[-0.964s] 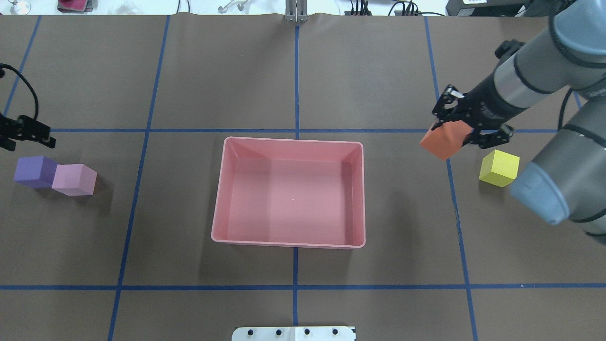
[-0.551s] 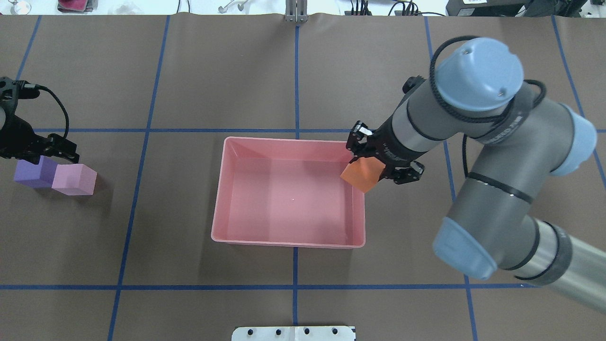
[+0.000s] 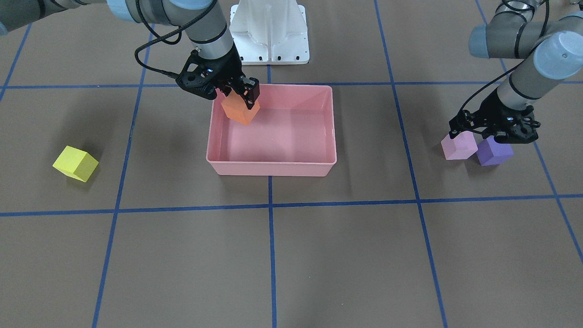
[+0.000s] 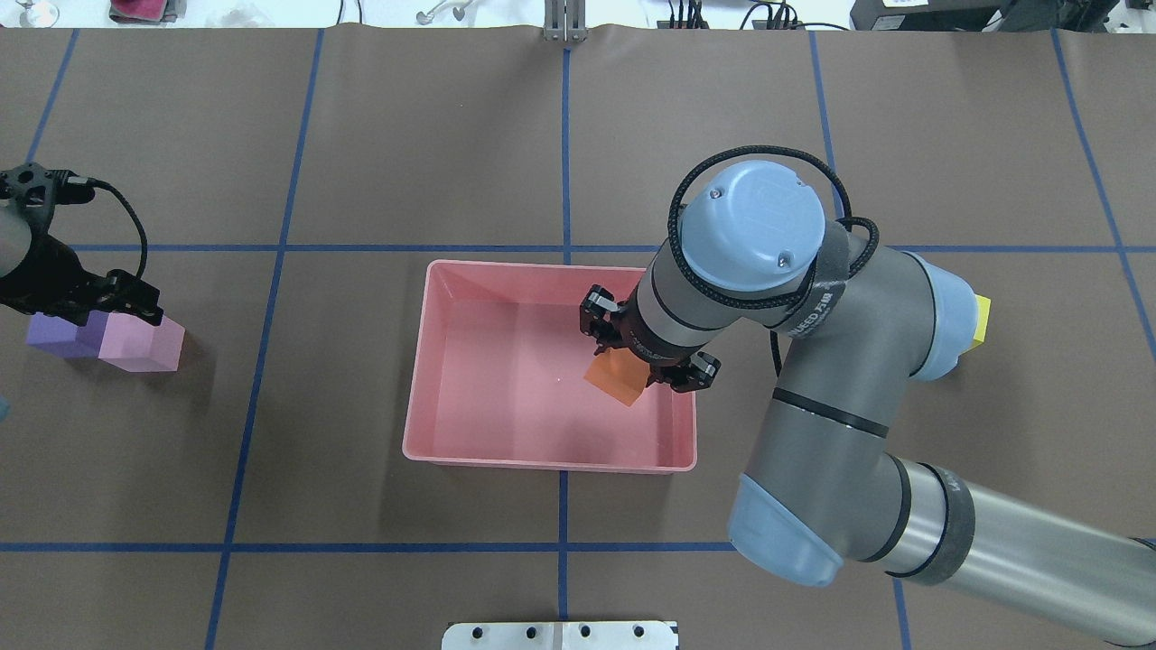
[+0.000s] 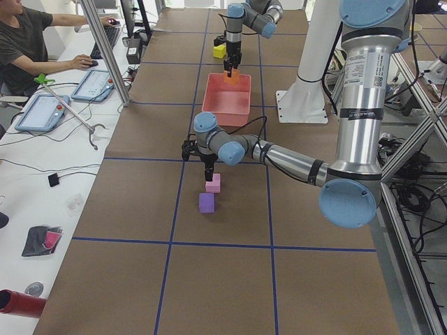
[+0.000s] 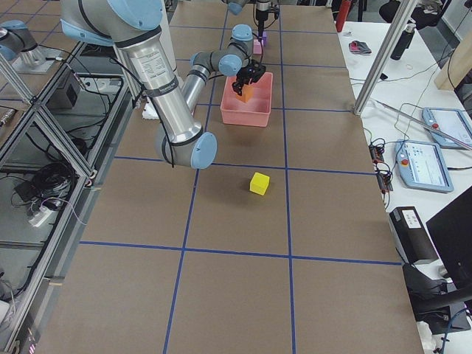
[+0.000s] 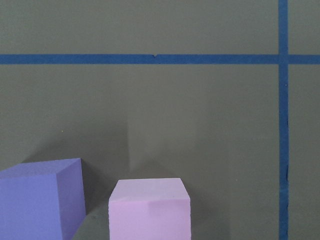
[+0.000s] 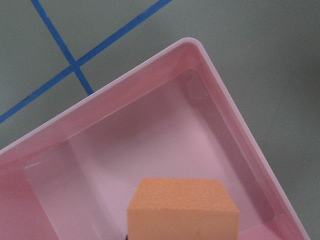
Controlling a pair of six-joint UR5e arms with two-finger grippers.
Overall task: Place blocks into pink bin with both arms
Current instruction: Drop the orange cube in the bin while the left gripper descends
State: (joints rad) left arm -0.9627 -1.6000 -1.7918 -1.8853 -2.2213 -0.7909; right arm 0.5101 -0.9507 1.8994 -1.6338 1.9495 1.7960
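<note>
My right gripper (image 4: 634, 363) is shut on the orange block (image 4: 614, 383) and holds it inside the rim of the pink bin (image 4: 551, 466), over its right half, above the floor. In the front view the orange block (image 3: 240, 110) hangs at the bin's (image 3: 271, 169) far left corner. My left gripper (image 4: 88, 305) looks open, low over the close-set purple block (image 4: 56, 334) and light pink block (image 4: 142, 345). The left wrist view shows the purple block (image 7: 40, 200) and light pink block (image 7: 150, 210) but no fingers. The yellow block (image 3: 75, 163) lies alone on the mat.
The white pedestal base (image 3: 268, 32) stands behind the bin. In the overhead view my right arm's elbow hides most of the yellow block (image 4: 981, 320). Blue tape lines cross the brown mat. An operator (image 5: 28, 42) sits at a side desk.
My right gripper has carried the orange block left, from beside the yellow block to inside the bin's rim. My left gripper has moved in over the purple and light pink blocks.
</note>
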